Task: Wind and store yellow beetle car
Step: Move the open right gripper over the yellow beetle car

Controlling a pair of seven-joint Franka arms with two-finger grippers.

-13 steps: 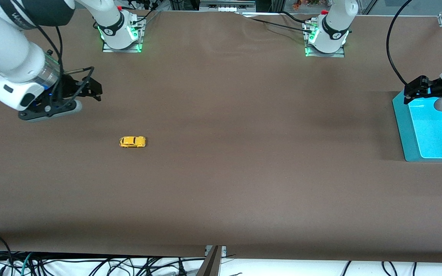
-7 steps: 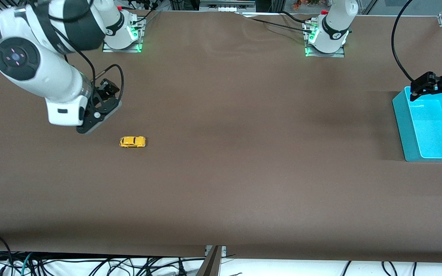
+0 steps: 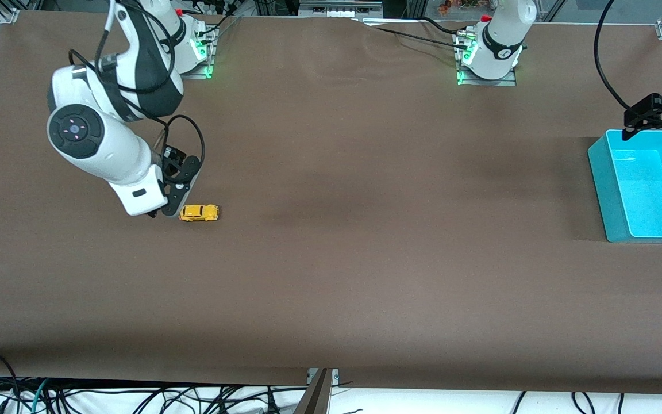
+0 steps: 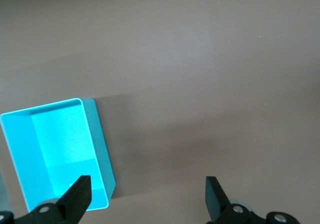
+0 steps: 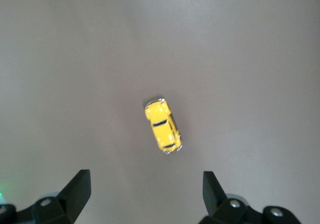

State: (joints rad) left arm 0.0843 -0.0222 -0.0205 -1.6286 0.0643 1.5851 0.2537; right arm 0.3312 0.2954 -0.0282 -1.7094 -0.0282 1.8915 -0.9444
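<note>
On the brown desk (image 3: pixel 365 241), toward the right arm's end, the yellow beetle car (image 3: pixel 199 213) sits on its wheels with bare surface all round it. Just above and beside it hangs the right end effector (image 5: pixel 145 194), its fingers spread wide with nothing between them; in the right wrist view the car lies a little ahead of the gap and turned only slightly askew (its sides roughly facing the two fingers). That offset ahead is what worries me: if the fingers come down as they stand, one may catch a bumper or the roof and shove the car away, and being on wheels it would likely roll off. A shallow pinch on that rounded body could also let it squirt out.

Well apart, at the left arm's end, the teal bin (image 3: pixel 644 192) lies empty, and the left end effector (image 4: pixel 147 196) waits over its edge, fingers open.
</note>
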